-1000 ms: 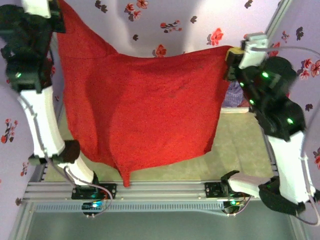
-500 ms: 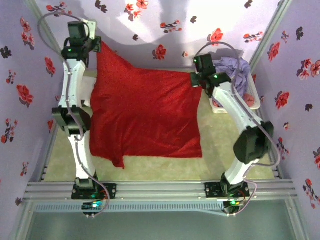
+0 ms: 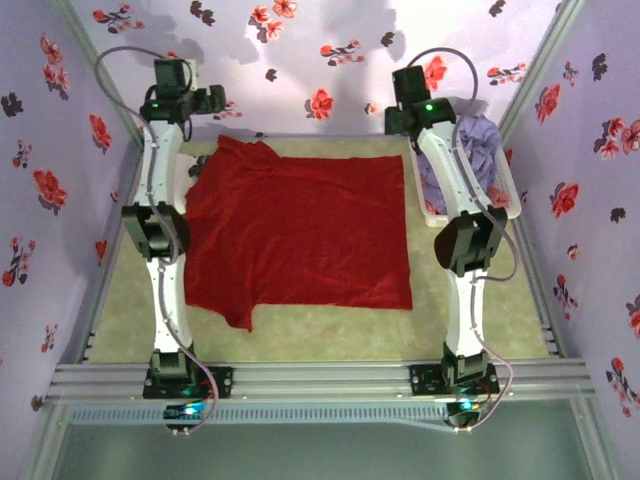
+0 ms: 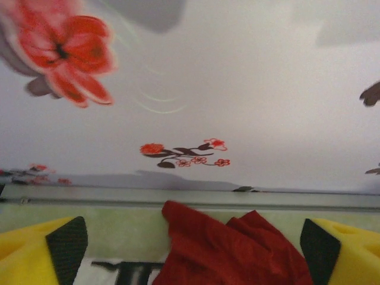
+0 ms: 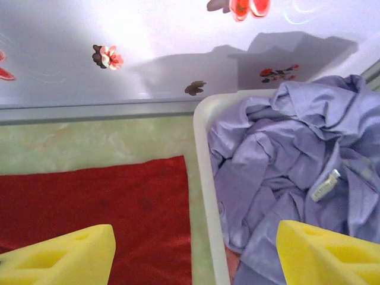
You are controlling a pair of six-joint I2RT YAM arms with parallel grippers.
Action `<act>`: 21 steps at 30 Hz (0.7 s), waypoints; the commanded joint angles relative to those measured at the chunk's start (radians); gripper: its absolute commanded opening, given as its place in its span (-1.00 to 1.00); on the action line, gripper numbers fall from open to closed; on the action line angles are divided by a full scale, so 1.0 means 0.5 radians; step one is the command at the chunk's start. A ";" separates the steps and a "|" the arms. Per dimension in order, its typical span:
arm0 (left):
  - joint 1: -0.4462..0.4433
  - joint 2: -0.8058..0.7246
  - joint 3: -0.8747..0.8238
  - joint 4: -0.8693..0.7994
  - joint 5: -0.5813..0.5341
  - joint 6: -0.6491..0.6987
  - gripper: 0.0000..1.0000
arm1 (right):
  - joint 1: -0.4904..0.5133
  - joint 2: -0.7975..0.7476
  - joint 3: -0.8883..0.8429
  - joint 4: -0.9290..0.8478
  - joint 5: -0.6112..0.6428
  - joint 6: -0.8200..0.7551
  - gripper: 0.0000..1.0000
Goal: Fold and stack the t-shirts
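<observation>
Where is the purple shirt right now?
From above, the purple shirt lies bunched in the white basket at the far right of the table, just right of the spread red shirt.

Left arm [image 3: 168,300] and right arm [image 3: 462,310]: white link shells, black joint housings, green indicator lights at bases and wrists. Grey cables [image 3: 105,65] loop off each wrist. Fingers [image 4: 29,258]: yellow foam-like wedges, black inner pads.

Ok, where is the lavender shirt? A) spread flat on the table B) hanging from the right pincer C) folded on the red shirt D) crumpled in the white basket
D: the lavender shirt lies crumpled inside the white basket, beside the flat red shirt.
</observation>
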 commanded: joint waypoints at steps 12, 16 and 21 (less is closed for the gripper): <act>0.082 -1.755 -1.593 -0.952 -0.008 -0.284 0.90 | 0.071 -1.740 -1.875 -0.208 -0.249 0.637 0.45; 0.015 -2.132 -2.107 -1.080 0.035 -0.335 0.83 | 0.084 -2.042 -2.437 -0.302 -0.471 0.936 0.37; -0.087 -2.410 -2.652 -1.175 0.033 -0.480 0.75 | 0.146 -2.202 -2.991 -0.082 -0.675 1.197 0.08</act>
